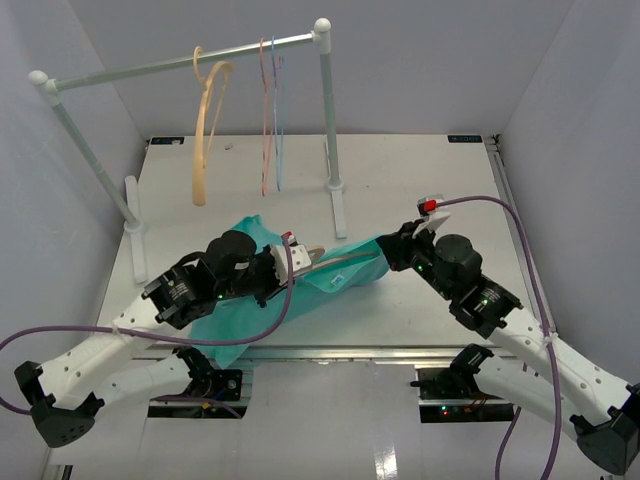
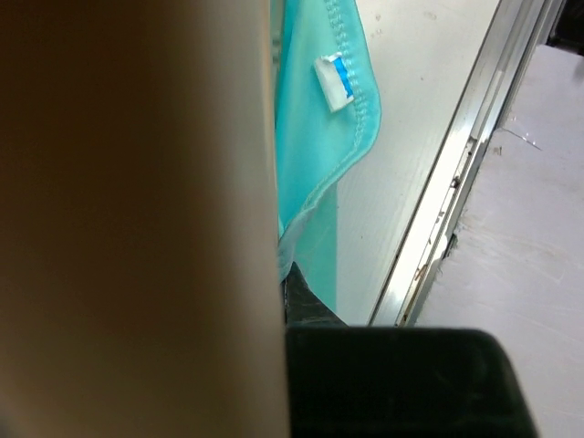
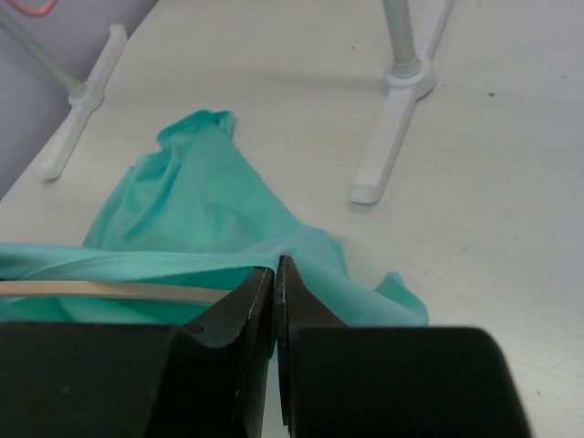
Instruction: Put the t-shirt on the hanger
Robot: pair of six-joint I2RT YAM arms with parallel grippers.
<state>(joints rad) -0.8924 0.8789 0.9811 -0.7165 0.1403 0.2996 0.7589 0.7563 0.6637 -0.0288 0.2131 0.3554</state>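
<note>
The t-shirt (image 1: 352, 278) lies on the table (image 1: 420, 180) between my left gripper (image 1: 292, 255) and right gripper (image 1: 387, 250), the hanger (image 1: 345, 262) partly inside it, the rack (image 1: 327, 110) standing behind them.

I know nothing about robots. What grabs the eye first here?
A teal t-shirt lies crumpled mid-table, with two robot arms meeting over it. The right end effector pinches its edge, where a slim pale hanger pokes into the cloth. Behind stands a white rack with spare hangers.

Both arms: white links (image 1: 90, 360), blk motor joints (image 1: 460, 262), purple cables (image 1: 478, 198), green LEDs (image 1: 219, 296), red tab (image 1: 429, 205) on R wrist.
</note>
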